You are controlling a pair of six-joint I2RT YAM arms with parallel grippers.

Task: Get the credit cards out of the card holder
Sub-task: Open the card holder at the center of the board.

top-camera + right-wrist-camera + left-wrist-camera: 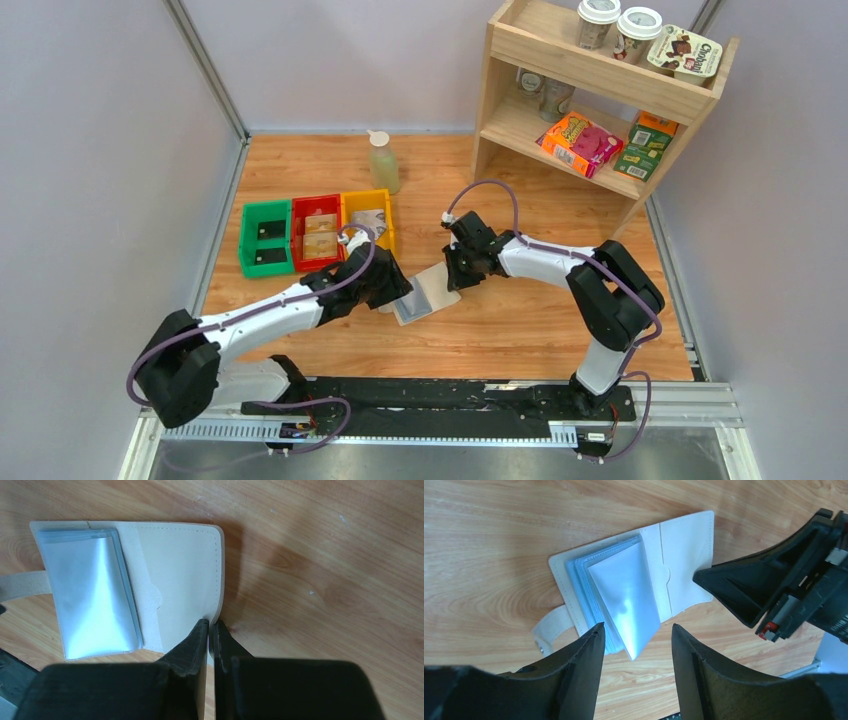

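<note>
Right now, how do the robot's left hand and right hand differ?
The left hand is open, fingers apart by the clear sleeves of the card holder; the right hand is shut, pinching the holder's plain flap edge. The left hand holds nothing; the right hand grips. Both are black and at the same card holder.

From overhead I get a bright, even picture, lit softly from above, with only faint, short shadows. In the left wrist view a white glare patch sits on the clear sleeves of the card holder point(684, 540) at centre frame. The left gripper point(638, 630) along the bottom edge is dark and soft. The right wrist view has a similar sheen at left, and the right gripper point(211, 625) is blurred and underexposed at the bottom.
</note>
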